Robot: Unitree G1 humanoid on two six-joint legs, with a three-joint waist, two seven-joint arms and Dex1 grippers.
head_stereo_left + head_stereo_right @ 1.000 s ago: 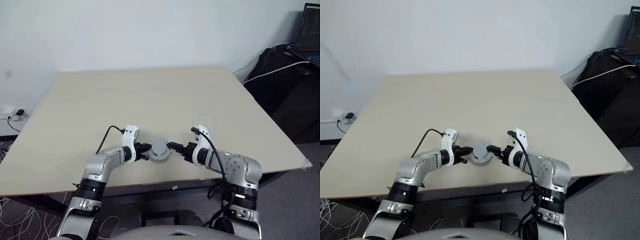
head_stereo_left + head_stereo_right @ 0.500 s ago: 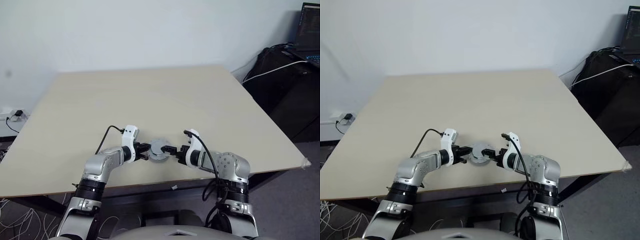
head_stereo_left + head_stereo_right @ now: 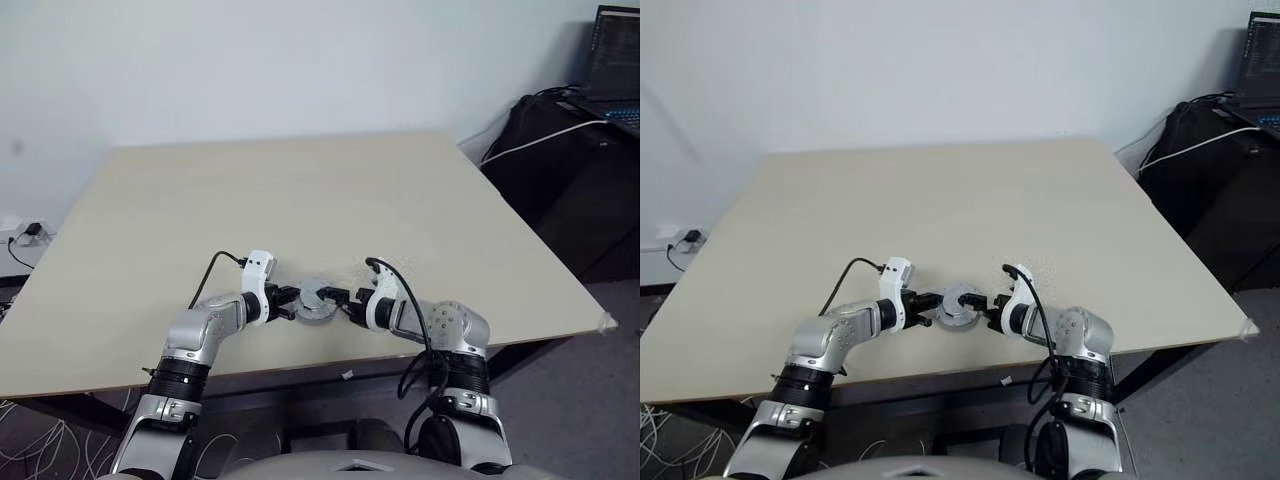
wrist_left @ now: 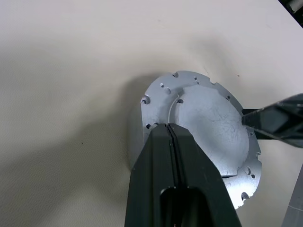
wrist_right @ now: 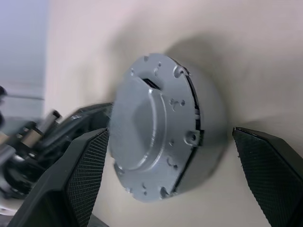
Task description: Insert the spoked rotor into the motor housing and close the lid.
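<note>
The housing (image 4: pixel 199 142) sits on the counter (image 3: pixel 300 200) near its front edge, between the two arms, with its lid (image 5: pixel 142 125) on top; the rotor itself cannot be seen, so it is presumably already inside. The left tool (image 4: pixel 171 130) has its fingers pressed together, tips resting on the lid's rim on the housing's left side, and it has not shifted over the last second. The right tool (image 5: pixel 170 189) is spread wide, one finger (image 5: pixel 87 170) on each side of the housing, touching neither side as far as the right wrist view shows. What has changed is on the right: a second ago this tool stood a little off to the housing's right, and it has since swung in toward it and rolled, so the open fingers now bracket the body. That suggests the job is in its closing stage, with the left tool steadying or pressing the lid while the right lines up to grip or seat it. A visible seam along the lid's edge hints that it may not be fully down yet.
</note>
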